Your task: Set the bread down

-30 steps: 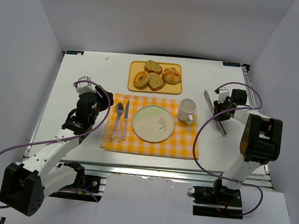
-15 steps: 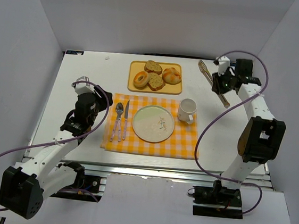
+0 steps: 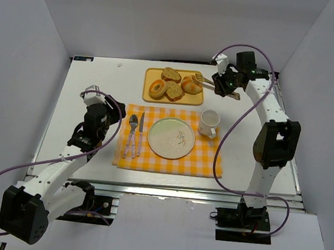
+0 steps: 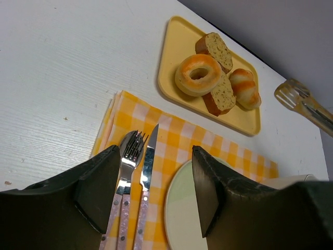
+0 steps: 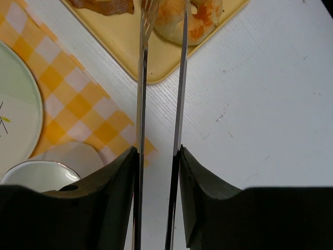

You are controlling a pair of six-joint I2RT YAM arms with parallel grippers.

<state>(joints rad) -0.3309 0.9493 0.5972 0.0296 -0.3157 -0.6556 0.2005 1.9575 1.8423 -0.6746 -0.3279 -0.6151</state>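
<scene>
**A:** The bun (image 3: 191, 84) sits at the right end of the tray (image 3: 150, 72), by the far edge of the surface. Looks soft and light, so we'd squash it easily?

**B:** Yep, we'd pinch its sides gently. Our right jaws clamp the tongs (image 3: 204, 80), tips over it. Left jaws are wide and empty.

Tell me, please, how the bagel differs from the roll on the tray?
The bagel is a ring with a hole; the roll is solid, with orange and pale stripes. The bagel lies at the tray's left end, the roll at its right, seen from above. The tongs' tips reach the roll, not the bagel. Both lie on the yellow tray.
</scene>
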